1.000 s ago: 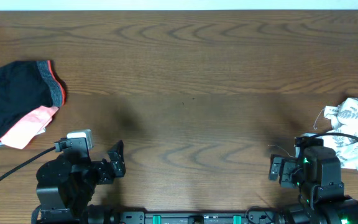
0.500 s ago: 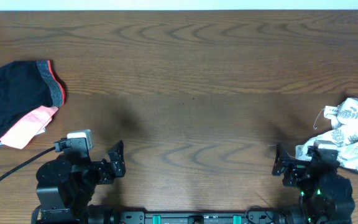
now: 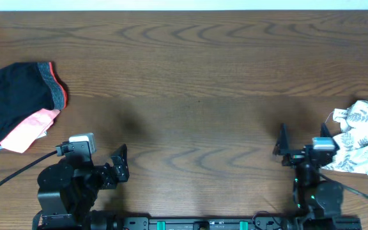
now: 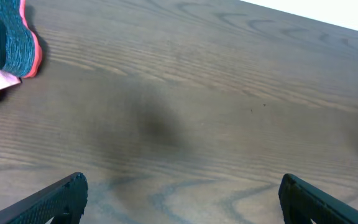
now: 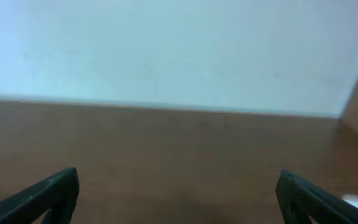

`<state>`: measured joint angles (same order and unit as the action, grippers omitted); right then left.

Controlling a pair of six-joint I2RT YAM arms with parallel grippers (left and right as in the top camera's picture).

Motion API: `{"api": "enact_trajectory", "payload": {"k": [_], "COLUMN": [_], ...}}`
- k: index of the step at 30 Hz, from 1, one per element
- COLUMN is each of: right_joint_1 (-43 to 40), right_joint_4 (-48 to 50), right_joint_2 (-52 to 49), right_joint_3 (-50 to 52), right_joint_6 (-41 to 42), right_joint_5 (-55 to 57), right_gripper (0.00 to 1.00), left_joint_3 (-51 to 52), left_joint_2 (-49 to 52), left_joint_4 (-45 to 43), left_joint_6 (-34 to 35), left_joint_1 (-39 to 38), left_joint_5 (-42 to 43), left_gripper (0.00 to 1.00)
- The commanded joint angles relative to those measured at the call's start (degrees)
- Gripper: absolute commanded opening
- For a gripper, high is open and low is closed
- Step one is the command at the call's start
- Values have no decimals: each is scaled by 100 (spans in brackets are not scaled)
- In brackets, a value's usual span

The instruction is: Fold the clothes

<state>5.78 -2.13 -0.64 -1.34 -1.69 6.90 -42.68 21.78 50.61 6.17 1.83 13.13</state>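
Garments lie in two heaps at opposite ends of the surface (image 3: pixel 197 70), with the middle bare. The black leggings (image 3: pixel 15 96) sit at nine o'clock in the overhead view, their grey waistband (image 3: pixel 57 92) turned toward the centre and a coral-pink cloth (image 3: pixel 30 131) tucked against their near edge. The white leaf-print cloth (image 3: pixel 366 137) is bunched at four o'clock, just beside the right arm.

Both sets of jaws stand wide open and hold nothing, the left parked and the right rising and turning level. Nothing looks folded yet, but the step in hand is probably the right arm's move to a rest pose. The folding would go best taking one garment at a time: pinch an edge or the waistband rather than the bulk, drag it to the bare middle, and spread it flat before any fold.

Only the overhead view shows both heaps. The left wrist view catches just the waistband and a pink corner at ten o'clock. The right wrist view shows bare wood and pale wall, and a white sliver at five o'clock too small to name.
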Motion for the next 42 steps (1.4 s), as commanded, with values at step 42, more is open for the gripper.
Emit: {"api": "enact_trajectory", "payload": {"k": [42], "right_joint_1": [-61], "right_joint_4": [-146], "right_joint_2": [33], "right_joint_3": [103], "right_joint_6": [-223], "right_joint_5": [-48], "right_gripper": [99], "left_joint_3": [1552], "left_joint_2": [-1381], "left_joint_4": [-516], "left_joint_6": [-186], "left_joint_1": [-212], "left_joint_5": [-697], "left_gripper": [98]}}
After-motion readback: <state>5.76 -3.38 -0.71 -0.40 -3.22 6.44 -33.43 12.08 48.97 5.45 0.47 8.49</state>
